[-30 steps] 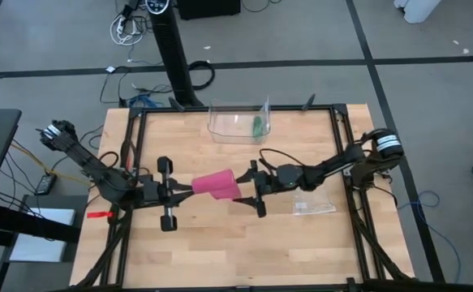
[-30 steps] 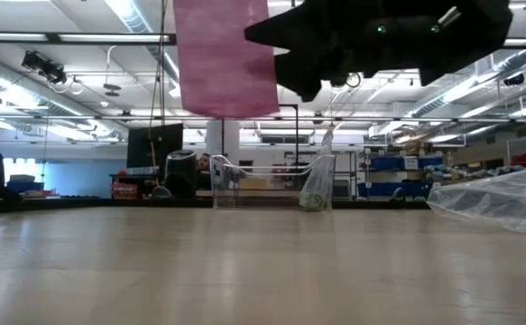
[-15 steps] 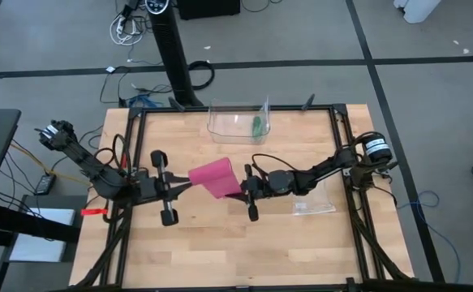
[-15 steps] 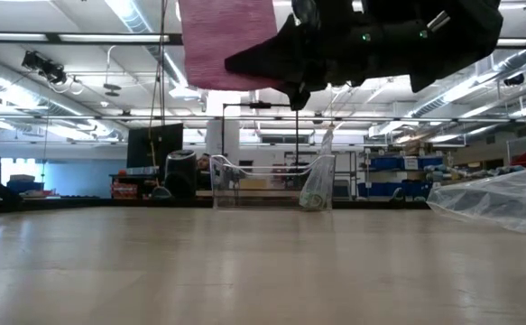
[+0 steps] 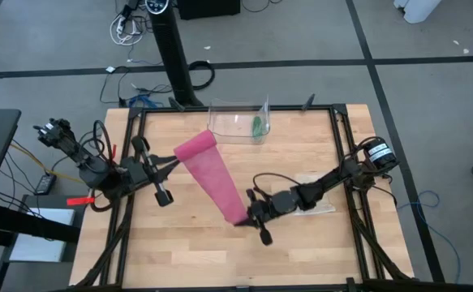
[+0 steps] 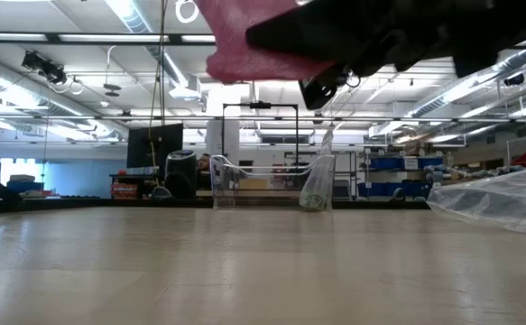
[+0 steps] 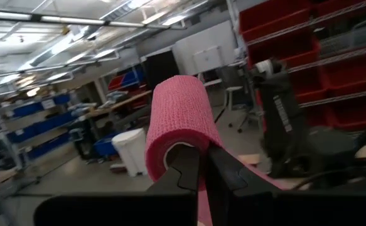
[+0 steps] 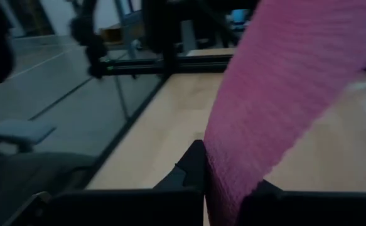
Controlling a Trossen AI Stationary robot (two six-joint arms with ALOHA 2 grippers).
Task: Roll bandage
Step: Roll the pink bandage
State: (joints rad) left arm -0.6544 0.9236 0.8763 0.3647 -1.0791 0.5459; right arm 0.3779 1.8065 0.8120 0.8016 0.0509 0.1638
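Observation:
The bandage is a magenta-pink strip held in the air between my two grippers. Its rolled end is at my left gripper, over the table's left half toward the far side. From there the strip runs straight to my right gripper, near the table's middle toward the near edge. Both grippers are shut on it. In the low view the bandage hangs high above the table beside a dark gripper. My left gripper pinches the rim of the rolled end between its shut fingers, coming level from the table's left. The roll curls over the fingertips and is lifted clear of the table. My right gripper pinches the strip's free end between its two fingers, coming roughly level from the table's right and lying across the strip. The strip rises straight away from the fingers toward the roll, clear of the table.
A clear container with a small green item stands at the table's far middle. A clear flat plastic piece lies at the right, under my right arm. Black frame rails run along the table's sides.
My right gripper has taken hold of the bandage's free end and gone toward the table's near edge. My left gripper has carried the roll toward the far left. The short hanging piece has been drawn out into a long straight strip between them.

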